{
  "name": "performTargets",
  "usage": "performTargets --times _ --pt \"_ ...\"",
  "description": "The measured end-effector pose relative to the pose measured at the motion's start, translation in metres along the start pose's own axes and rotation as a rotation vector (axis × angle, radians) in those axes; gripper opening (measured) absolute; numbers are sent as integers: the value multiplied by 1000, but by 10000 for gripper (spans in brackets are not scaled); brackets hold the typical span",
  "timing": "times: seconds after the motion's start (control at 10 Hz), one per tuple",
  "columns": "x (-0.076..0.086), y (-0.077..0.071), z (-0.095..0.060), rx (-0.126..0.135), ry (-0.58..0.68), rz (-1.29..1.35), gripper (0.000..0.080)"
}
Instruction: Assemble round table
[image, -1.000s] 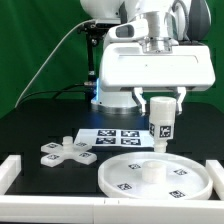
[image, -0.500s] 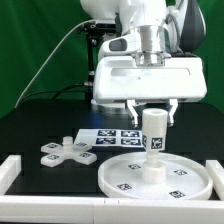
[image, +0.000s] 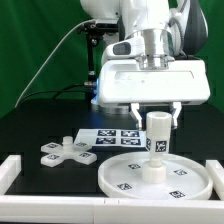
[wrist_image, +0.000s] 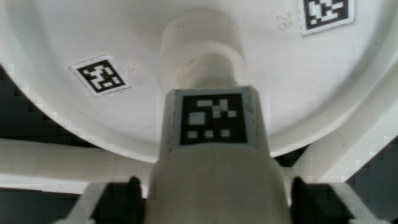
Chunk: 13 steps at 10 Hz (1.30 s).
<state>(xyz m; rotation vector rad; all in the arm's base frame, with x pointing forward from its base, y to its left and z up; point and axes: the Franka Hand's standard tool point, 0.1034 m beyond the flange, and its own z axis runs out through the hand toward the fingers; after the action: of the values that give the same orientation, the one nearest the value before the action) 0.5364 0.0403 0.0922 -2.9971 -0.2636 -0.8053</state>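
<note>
In the exterior view, my pincer (image: 156, 117) is clamped on the top of the upright leg (image: 157, 138), which hangs over the raised hub (image: 151, 168) of the round disc (image: 115, 172) lying on the black desk (image: 40, 120). In the wrist view, the leg (wrist_image: 210, 115) points down at the disc (wrist_image: 107, 40) centre, and I cannot tell whether they touch. I judge the risk is a slight offset or tilt: pressing down could jam the leg on the hub's edge or shove the loose disc.
</note>
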Motion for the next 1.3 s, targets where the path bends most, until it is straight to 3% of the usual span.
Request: performTargets --times 0.7,1.3 --pt "-5 10 4 -6 -15 14 400" --pt "-13 4 12 2 -22 11 400"
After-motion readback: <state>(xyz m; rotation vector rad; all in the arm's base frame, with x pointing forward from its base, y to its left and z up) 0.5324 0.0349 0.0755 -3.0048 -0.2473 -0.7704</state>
